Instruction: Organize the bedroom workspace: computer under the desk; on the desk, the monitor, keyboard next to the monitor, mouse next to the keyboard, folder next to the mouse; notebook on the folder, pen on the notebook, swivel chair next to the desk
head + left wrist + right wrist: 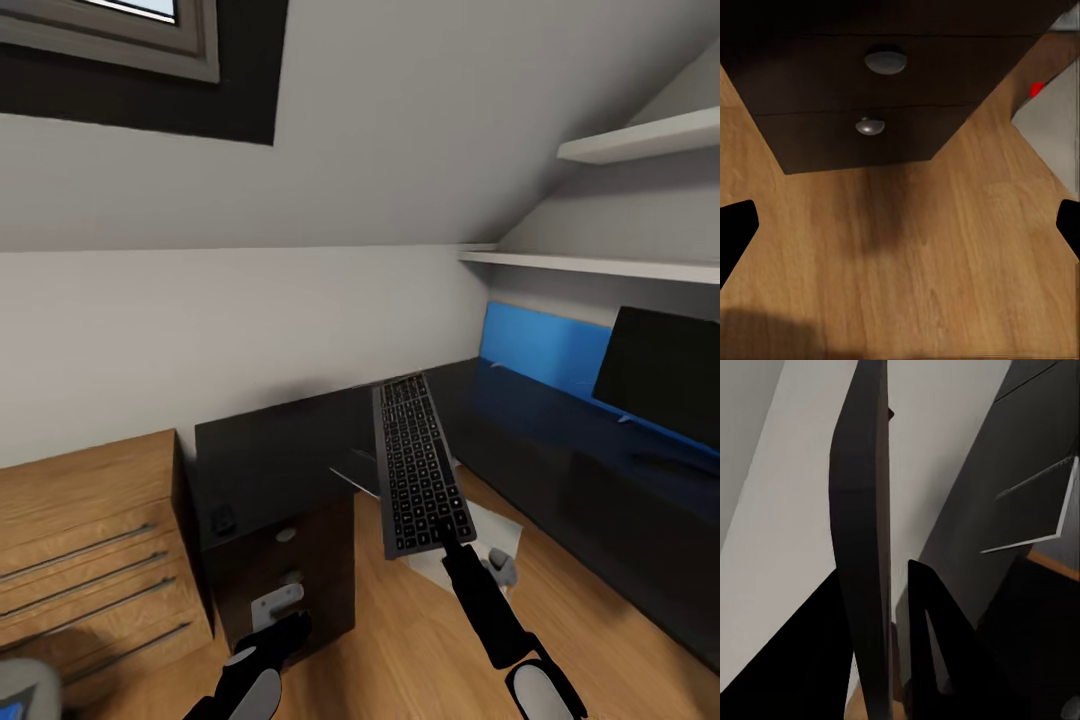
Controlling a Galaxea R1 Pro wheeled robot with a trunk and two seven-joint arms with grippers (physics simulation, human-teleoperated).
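r gripper (447, 537) clamps keyboard (418, 475) (held up), l gripper (900, 229) spread wide, drawers (881, 90) closed

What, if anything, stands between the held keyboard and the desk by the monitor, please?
Nothing visible: the right gripper holds the keyboard in the air, and the desk top left of the monitor looks bare.
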